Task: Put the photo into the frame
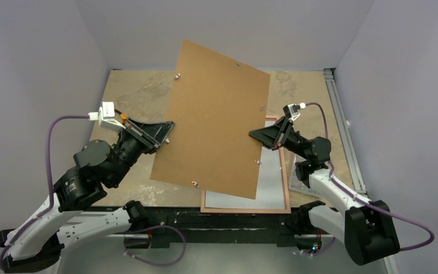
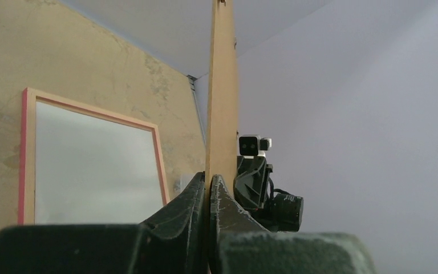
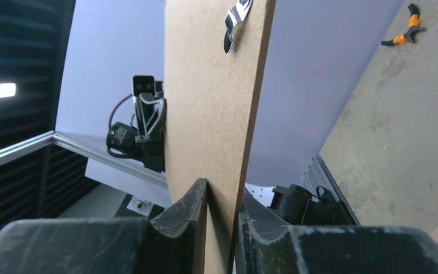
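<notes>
A large brown backing board hangs tilted above the table, held between both arms. My left gripper is shut on its left edge; in the left wrist view the board rises edge-on from the pinched fingers. My right gripper is shut on the right edge, a finger on each face of the board. Under the board the frame lies tan side up, pink on its outer edge. A pale white-grey sheet fills it; I cannot tell whether that is the photo.
Small metal clips stick out of the board's upper face, one close to the right wrist camera. Orange-handled pliers lie on the table far off. An aluminium rail runs along the table's right edge. Grey walls enclose three sides.
</notes>
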